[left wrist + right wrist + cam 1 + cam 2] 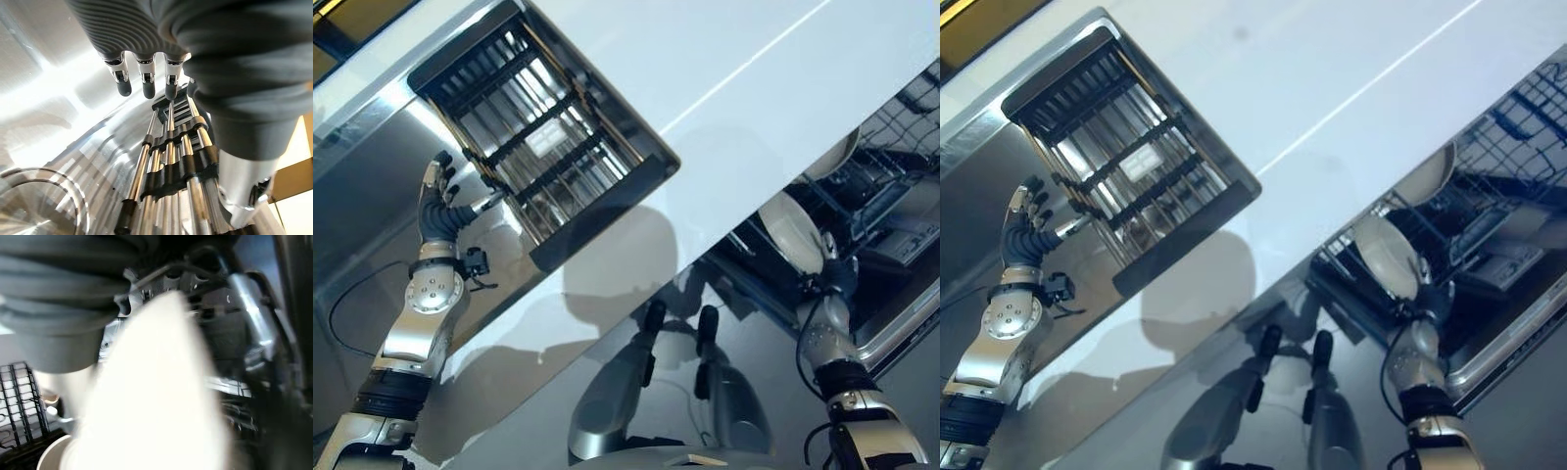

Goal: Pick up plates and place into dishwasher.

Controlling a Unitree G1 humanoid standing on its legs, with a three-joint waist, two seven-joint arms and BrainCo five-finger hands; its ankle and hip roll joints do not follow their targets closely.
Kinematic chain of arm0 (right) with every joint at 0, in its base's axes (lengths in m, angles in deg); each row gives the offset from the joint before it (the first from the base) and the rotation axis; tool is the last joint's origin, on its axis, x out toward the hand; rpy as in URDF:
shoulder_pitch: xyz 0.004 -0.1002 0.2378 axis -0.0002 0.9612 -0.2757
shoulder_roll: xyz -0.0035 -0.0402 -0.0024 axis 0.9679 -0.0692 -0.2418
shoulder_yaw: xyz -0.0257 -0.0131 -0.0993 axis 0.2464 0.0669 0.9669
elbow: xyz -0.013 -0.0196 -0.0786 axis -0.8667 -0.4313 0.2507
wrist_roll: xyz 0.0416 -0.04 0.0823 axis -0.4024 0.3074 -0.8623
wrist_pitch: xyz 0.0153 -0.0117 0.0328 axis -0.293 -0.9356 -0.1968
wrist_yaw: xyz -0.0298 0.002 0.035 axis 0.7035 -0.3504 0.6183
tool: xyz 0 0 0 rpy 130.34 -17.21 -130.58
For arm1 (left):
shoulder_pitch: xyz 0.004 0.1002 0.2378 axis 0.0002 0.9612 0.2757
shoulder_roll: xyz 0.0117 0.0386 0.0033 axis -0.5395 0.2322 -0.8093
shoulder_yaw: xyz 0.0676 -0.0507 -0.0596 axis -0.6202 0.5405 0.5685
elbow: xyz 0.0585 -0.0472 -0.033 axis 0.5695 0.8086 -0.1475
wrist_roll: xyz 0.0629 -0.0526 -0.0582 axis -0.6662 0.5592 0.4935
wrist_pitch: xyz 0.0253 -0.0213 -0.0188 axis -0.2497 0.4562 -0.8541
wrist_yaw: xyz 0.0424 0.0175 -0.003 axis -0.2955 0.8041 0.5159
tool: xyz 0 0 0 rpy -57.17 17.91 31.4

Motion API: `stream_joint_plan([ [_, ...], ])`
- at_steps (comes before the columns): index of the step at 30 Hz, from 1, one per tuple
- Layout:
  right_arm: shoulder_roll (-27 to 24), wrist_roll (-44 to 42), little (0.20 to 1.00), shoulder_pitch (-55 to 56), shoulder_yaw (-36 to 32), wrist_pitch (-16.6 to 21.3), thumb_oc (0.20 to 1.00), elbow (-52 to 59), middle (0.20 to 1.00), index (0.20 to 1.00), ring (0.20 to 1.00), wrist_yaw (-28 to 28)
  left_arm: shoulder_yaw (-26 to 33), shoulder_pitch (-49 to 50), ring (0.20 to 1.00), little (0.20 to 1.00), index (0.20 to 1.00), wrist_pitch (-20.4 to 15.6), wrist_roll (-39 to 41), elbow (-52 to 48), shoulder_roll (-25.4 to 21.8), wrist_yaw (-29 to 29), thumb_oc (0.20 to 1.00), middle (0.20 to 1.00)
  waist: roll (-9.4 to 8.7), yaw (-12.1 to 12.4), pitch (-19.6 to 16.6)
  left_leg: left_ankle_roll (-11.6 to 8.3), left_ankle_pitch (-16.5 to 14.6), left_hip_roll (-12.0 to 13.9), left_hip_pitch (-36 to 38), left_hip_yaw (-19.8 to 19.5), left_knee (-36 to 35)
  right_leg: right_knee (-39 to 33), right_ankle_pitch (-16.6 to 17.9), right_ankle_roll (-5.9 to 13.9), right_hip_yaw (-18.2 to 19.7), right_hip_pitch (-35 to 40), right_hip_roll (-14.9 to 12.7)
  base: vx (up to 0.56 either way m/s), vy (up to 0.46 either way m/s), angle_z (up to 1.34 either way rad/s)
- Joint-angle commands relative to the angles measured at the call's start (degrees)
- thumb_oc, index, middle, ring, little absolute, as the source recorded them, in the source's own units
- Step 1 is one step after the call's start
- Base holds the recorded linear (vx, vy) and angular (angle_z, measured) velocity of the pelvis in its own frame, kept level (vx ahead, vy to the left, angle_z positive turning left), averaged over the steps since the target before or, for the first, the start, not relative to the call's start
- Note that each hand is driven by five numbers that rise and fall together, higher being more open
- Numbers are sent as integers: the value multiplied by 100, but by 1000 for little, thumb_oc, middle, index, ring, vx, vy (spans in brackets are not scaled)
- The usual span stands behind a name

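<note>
White plate [795, 232] stands beside your open right hand [832, 277] in the open dishwasher rack [891, 166], with another plate [834, 157] standing in the rack beyond it. Your left hand [442, 201] hangs by the metal drying rack [533, 137] in the sink [372, 186], fingers [146, 83] straight, holding nothing
</note>
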Motion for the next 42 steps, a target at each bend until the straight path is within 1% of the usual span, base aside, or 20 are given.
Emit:
stream_joint_plan([
  [1, -526, 220, 1000, -2136, 242, -224, 1000, 113, 1000, 1000, 1000, -542, -1008, 228, 1000, 1000, 1000, -438, -87, -69, 1399, 171, 1000, 1000, 160, 355, 398, 79, 407, 165, -150, -189, -403, 826, -176, 94, 97, -325, -333, -18, 80, -2],
  [5, -571, 373, 1000, -2414, 408, -227, 1000, 602, 1000, 1000, 1000, -972, -1046, 310, 1000, 1000, 1000, -521, 6, -80, 1450, 185, 1000, 1000, 205, 374, 342, 89, 442, 123, -253, -153, -348, 908, -195, 87, 81, -458, -367, -11, 75, 6],
  [10, -612, 788, 1000, -2637, 659, -358, 1000, 1250, 1000, 1000, 1000, -1113, -1025, 402, 1000, 1000, 1000, -636, 94, -38, 1482, 105, 1000, 1000, 203, 409, 287, 91, 475, 77, -352, -107, -280, 988, -200, 96, 84, -581, -386, 1, 55, 5],
  [18, -695, 1140, 1000, -2937, 961, -704, 1000, 1812, 1000, 1000, 1000, -1391, -936, 492, 1000, 1000, 1000, -759, 150, 23, 1446, -103, 1000, 1000, 119, 512, 242, 90, 518, 44, -421, -94, -231, 1096, -217, 111, 11, -670, -387, 3, 5, 3],
  [23, -728, 1271, 1000, -2948, 1116, -827, 1000, 1984, 1000, 1000, 1000, -1502, -855, 540, 1000, 1000, 1000, -764, 160, -3, 1413, -196, 1000, 1000, 70, 549, 238, 90, 518, 44, -420, -80, -190, 1142, -235, 108, -45, -663, -382, 0, 0, 0],
  [26, -761, 1380, 1000, -2908, 1138, -863, 1000, 2002, 1000, 1000, 1000, -1461, -798, 543, 1000, 1000, 1000, -764, 168, -12, 1386, -251, 1000, 1000, 38, 561, 229, 95, 514, 52, -418, -68, -190, 1139, -245, 106, -77, -648, -369, -9, -25, 0],
  [33, -892, 1930, 1000, -2696, 1056, -823, 1000, 2030, 1000, 1000, 1000, -1073, -724, 544, 1000, 1000, 1000, -744, 129, -37, 1361, -264, 1000, 1000, -62, 522, 154, 97, 463, 95, -317, -40, -210, 1073, -258, 94, -106, -524, -302, -9, -39, 0],
  [35, -950, 2047, 1000, -2601, 980, -818, 1000, 2098, 1000, 1000, 1000, -966, -688, 551, 1000, 1000, 1000, -745, 114, -23, 1354, -273, 1000, 1000, -104, 499, 104, 95, 443, 112, -264, -28, -224, 1057, -264, 87, -96, -476, -278, -5, -48, 0],
  [38, -1000, 1944, 1000, -2352, 802, -719, 1000, 2214, 1000, 1000, 1000, -858, -624, 561, 1000, 1000, 1000, -708, 71, -6, 1336, -296, 1000, 1000, -181, 454, -1, 88, 406, 143, -148, 4, -262, 1016, -285, 73, -88, -359, -243, 7, -53, 1],
  [42, -1034, 1980, 1000, -1825, 467, -700, 1000, 2337, 1000, 1000, 1000, -657, -513, 622, 1000, 1000, 1000, -635, -47, 4, 1329, -350, 1000, 1000, -292, 365, -175, 81, 353, 177, 18, 24, -305, 989, -312, 54, -25, -217, -180, 17, -69, 2],
])
